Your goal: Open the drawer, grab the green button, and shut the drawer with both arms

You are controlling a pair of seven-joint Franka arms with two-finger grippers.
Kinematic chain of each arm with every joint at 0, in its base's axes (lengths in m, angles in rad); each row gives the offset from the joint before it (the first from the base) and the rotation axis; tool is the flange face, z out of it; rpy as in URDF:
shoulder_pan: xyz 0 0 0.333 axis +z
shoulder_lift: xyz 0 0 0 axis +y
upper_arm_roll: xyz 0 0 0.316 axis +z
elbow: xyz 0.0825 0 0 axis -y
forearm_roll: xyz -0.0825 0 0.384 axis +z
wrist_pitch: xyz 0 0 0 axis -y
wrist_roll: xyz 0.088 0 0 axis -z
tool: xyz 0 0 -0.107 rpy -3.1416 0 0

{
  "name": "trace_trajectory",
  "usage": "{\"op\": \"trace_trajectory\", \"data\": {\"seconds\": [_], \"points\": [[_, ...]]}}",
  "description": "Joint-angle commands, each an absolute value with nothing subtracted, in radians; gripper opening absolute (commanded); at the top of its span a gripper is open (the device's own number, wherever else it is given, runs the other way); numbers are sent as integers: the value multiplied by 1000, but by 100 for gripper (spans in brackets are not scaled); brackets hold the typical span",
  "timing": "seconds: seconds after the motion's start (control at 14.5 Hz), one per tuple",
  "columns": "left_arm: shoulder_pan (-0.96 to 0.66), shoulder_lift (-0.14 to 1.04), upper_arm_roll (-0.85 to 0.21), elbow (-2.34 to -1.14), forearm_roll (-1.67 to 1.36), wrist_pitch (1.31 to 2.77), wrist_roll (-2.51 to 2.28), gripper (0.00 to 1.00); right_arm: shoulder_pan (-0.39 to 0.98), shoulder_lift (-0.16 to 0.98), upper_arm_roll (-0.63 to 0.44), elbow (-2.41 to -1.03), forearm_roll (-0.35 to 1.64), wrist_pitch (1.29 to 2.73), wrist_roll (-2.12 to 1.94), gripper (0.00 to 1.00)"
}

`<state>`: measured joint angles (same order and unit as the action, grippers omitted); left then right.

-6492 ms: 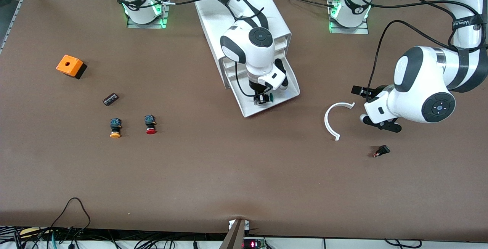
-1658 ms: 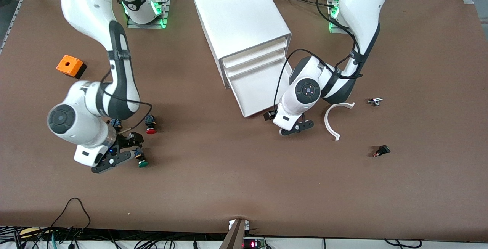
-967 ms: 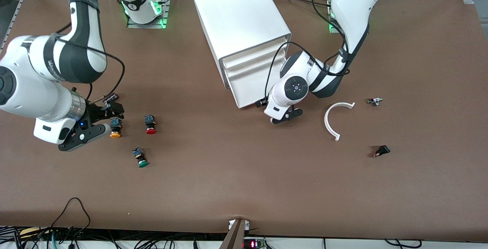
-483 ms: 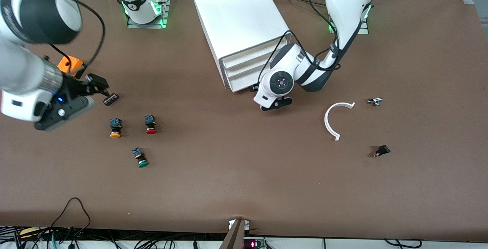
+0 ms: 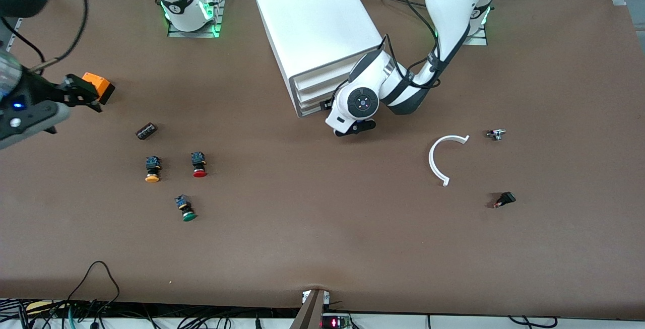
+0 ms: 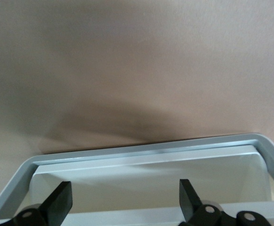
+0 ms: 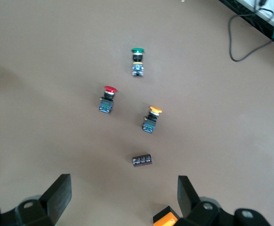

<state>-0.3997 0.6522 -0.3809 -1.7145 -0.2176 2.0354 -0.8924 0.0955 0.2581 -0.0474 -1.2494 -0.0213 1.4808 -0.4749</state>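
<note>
The green-capped button [image 5: 187, 209] lies on the brown table, nearer the front camera than the other two buttons; it also shows in the right wrist view [image 7: 137, 60]. My right gripper [image 5: 53, 110] hangs high over the right arm's end of the table, by the orange box, open and empty [image 7: 123, 197]. The white cabinet [image 5: 322, 26] stands at the middle back. Its lowest drawer [image 5: 308, 109] sits pushed in, about level with the two above. My left gripper [image 5: 345, 116] is open right at that drawer's front, whose rim [image 6: 151, 150] fills the left wrist view between the fingers [image 6: 61, 207].
A yellow-capped button [image 5: 152, 169] and a red-capped button [image 5: 199, 164] stand near the green one, with a small black block [image 5: 146, 131] and an orange box [image 5: 98, 86] farther back. Toward the left arm's end lie a white curved piece [image 5: 460, 139] and two small parts [image 5: 504, 199].
My left gripper has moved toward the cabinet, sliding the lowest drawer in. My right gripper has risen and drifted from the buttons toward the orange box. The green button has been set down on the table.
</note>
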Motion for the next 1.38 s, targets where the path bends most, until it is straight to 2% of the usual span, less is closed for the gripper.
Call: {"op": "trace_trajectory", "data": {"seconds": [0.0,0.28,0.41,0.69,0.83,1.04,1.31], "points": [[-391,632,-387,-1738,-241,2025,-893,100,46,172,0,-1348,-40,1534,-463,100],[-333,588,-383,-1703,-224,1981,-879,100,38,94,-12,-1456,-41,1540,-394,100],[-293,566,-379,-1654,-222,1926,-879,100,34,94,-49,-1445,-38,1459,-384,100],[-247,566,-380,-1481,-45,1708,-877,100,34,94,-74,-1445,-9,1413,-380,100],[-232,565,-379,-1422,-3,1646,-877,100,32,83,-84,-1442,-12,1391,-385,100],[-180,529,-382,-1396,58,1560,-852,100,32,78,-136,-1398,-9,1344,-408,100],[-138,486,-377,-1352,71,1542,-736,100,34,72,-159,-1384,-26,1328,-390,100]]}}
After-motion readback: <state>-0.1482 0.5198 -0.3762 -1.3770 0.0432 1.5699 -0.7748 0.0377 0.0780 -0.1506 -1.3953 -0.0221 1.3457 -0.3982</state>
